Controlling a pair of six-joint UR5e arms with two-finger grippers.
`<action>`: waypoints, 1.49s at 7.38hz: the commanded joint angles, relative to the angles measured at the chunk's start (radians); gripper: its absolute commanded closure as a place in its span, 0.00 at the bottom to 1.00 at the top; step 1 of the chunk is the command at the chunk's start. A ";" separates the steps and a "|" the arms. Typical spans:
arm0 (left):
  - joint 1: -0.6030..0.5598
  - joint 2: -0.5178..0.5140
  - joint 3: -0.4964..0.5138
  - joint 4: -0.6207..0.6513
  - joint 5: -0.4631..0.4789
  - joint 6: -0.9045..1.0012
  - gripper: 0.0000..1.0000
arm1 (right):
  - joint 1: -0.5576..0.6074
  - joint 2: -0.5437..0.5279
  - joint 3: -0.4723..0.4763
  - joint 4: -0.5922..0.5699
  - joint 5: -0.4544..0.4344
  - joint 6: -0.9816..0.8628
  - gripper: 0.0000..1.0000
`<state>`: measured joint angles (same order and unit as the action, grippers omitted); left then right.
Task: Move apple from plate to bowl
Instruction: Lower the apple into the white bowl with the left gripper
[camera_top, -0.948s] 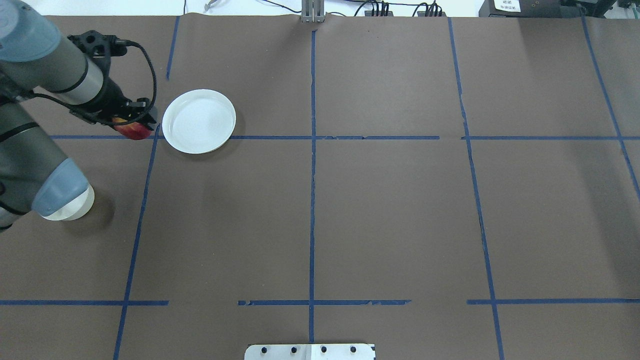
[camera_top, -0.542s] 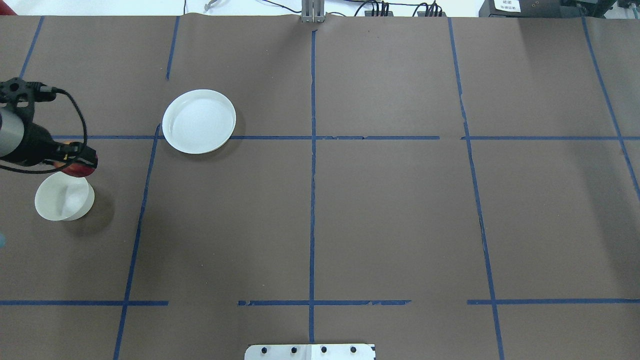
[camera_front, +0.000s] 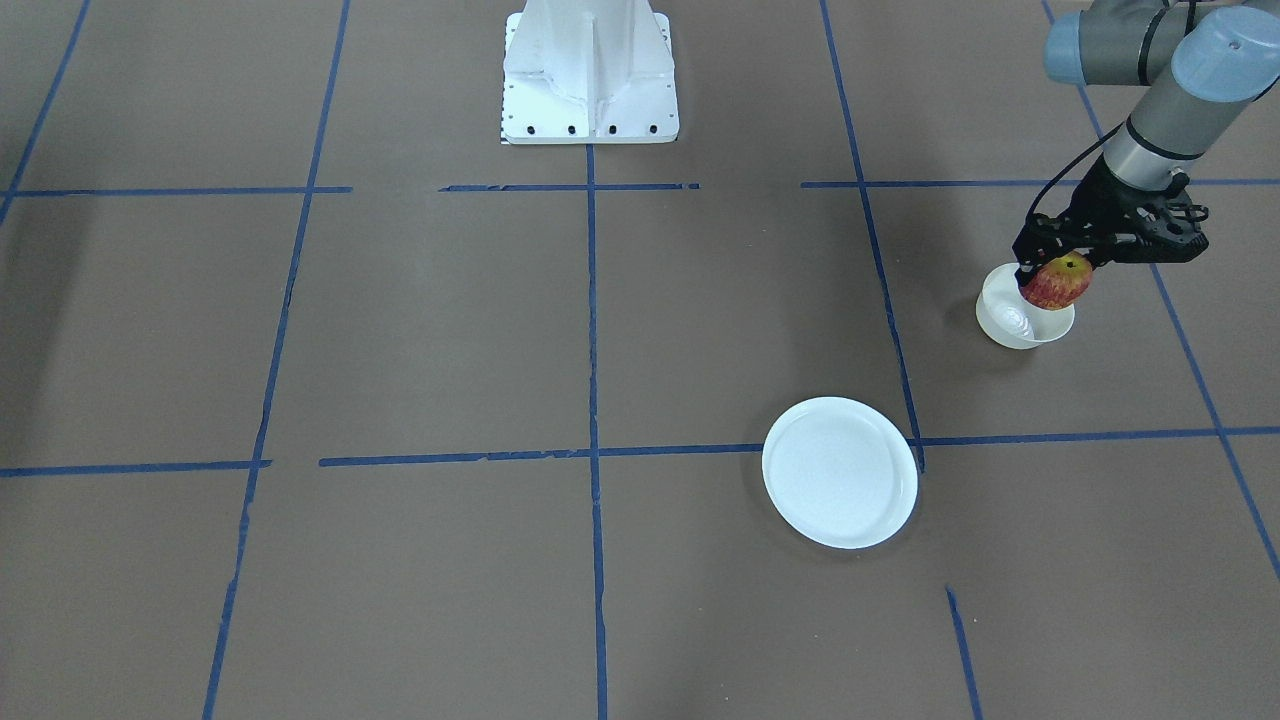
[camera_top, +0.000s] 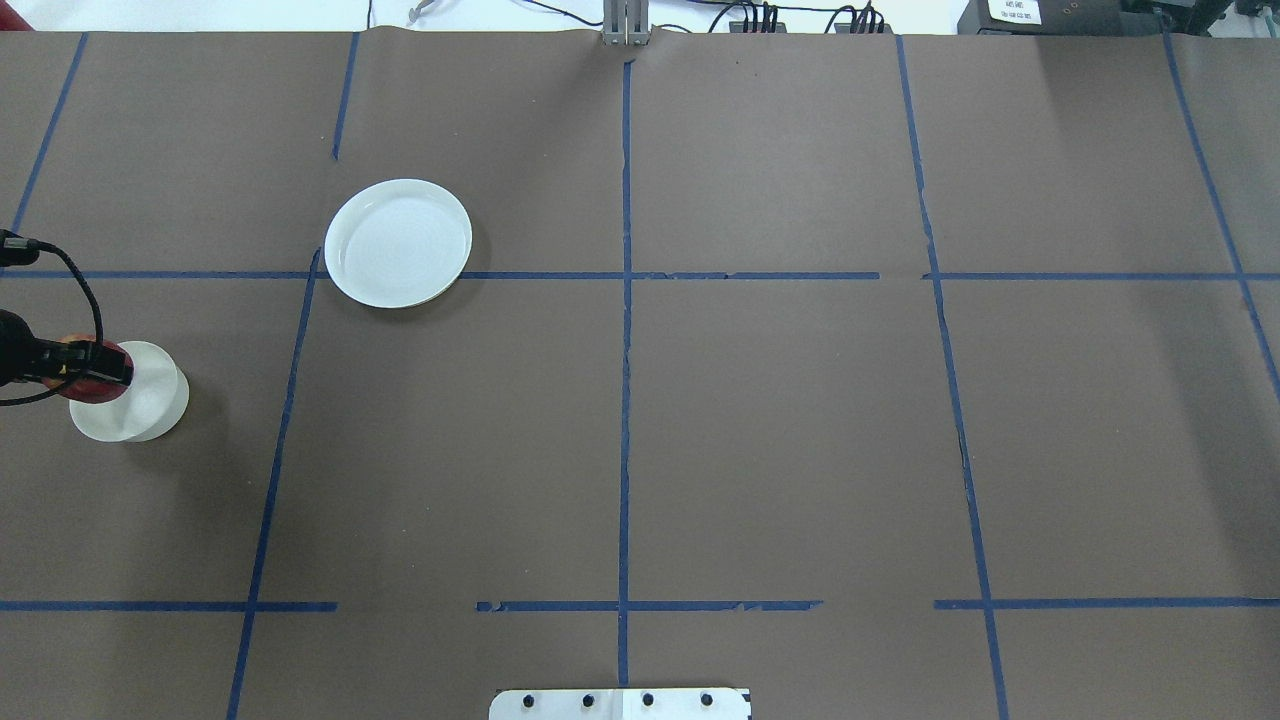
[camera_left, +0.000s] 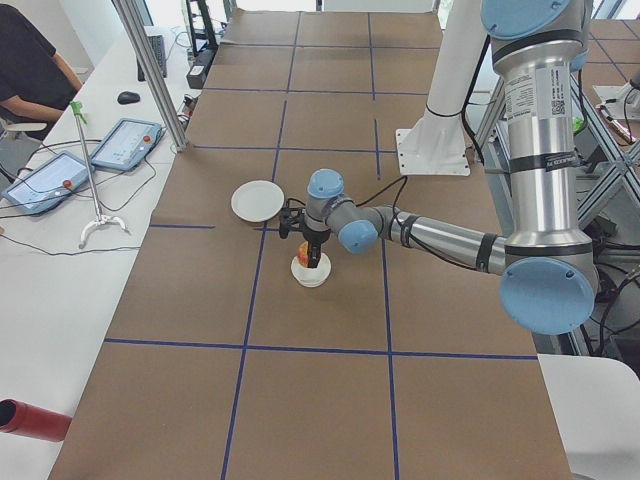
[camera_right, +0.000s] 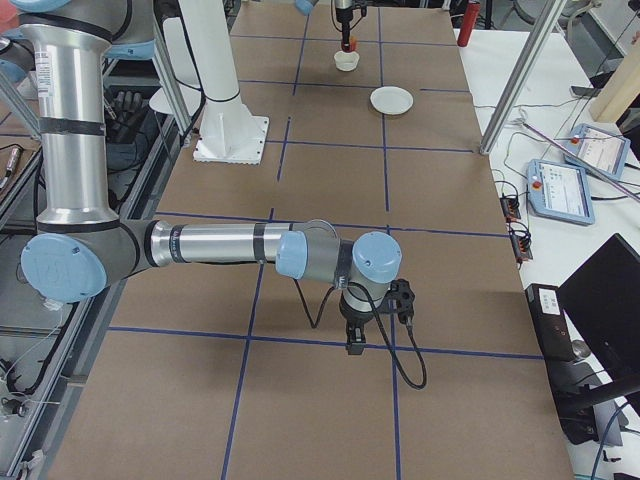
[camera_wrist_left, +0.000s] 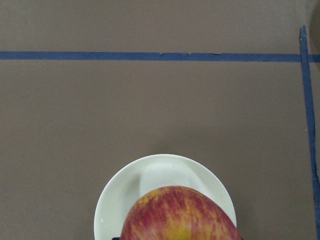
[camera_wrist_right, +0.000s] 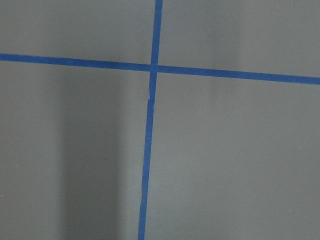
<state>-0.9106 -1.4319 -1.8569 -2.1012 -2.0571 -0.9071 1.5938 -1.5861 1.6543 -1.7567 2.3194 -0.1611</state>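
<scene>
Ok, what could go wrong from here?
The apple, held in the left hand, seems to hang nearer one side of the bowl than its centre. Released now, it might clip the rim and roll off. The bowl is small and looks light, so a drop from this height could tip it.

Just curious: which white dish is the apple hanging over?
The small deep bowl; the apple hangs right above it. The flat plate sits apart, bare.

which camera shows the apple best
The exterior front-facing view: nearly the whole apple shows, red with its yellow stem end, raised over the bowl. The left wrist view cuts off part of it; overhead, the left gripper hides most of it; both side views show a tiny speck; the right wrist view shows none.
</scene>
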 joint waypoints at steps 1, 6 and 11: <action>0.004 -0.057 0.088 -0.002 0.000 0.004 1.00 | 0.000 0.000 -0.001 -0.001 0.000 0.000 0.00; 0.009 -0.044 0.073 -0.002 -0.002 0.010 1.00 | 0.000 -0.002 -0.001 0.000 0.000 0.000 0.00; 0.019 -0.027 0.074 0.001 -0.014 0.010 0.53 | 0.000 -0.002 -0.001 -0.001 0.000 0.000 0.00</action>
<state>-0.8925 -1.4603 -1.7831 -2.1007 -2.0695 -0.8974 1.5938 -1.5877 1.6536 -1.7579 2.3194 -0.1610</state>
